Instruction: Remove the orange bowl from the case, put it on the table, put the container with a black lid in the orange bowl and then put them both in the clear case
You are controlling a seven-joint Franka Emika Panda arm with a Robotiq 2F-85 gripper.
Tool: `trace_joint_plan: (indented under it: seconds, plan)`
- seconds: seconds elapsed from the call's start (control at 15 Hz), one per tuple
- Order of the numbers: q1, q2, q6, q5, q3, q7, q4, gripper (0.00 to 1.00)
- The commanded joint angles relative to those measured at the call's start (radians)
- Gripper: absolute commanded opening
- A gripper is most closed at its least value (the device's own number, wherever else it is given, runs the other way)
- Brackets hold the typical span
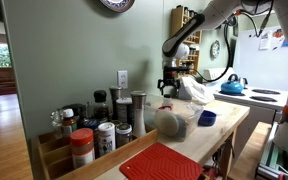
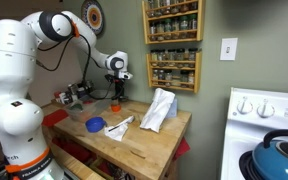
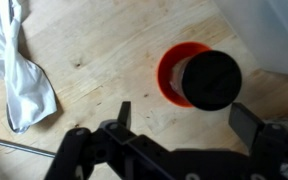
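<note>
The orange bowl (image 3: 167, 72) stands on the wooden table with the black-lidded container (image 3: 210, 80) inside it. It also shows as a small red-orange spot under the gripper in both exterior views (image 1: 167, 104) (image 2: 114, 105). My gripper (image 3: 184, 118) is open and empty, hovering just above the bowl (image 1: 168, 88) (image 2: 115, 88) with nothing between its fingers. The clear case (image 1: 172, 122) sits on the table nearer the spice jars; a pale translucent edge (image 3: 284, 30) at the wrist view's upper right may be part of it.
A crumpled white cloth (image 3: 19, 70) (image 2: 159, 108) lies beside the bowl. A blue bowl (image 1: 207, 118) (image 2: 95, 125) lies on the table. Spice jars (image 1: 99, 125) and a red mat (image 1: 162, 163) sit at one end. A stove with a blue kettle (image 2: 282, 155) is nearby.
</note>
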Motion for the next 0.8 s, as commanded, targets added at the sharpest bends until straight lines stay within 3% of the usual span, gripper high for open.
trace_joint_plan:
  seconds: [0.0,0.53,0.73]
  plan:
    - [-0.026,0.059,-0.017,0.095,-0.017,0.077,0.028,1.00]
    - [-0.071,0.160,-0.008,0.331,-0.008,0.249,0.049,1.00]
    - [-0.090,0.186,-0.008,0.420,0.004,0.258,0.056,1.00]
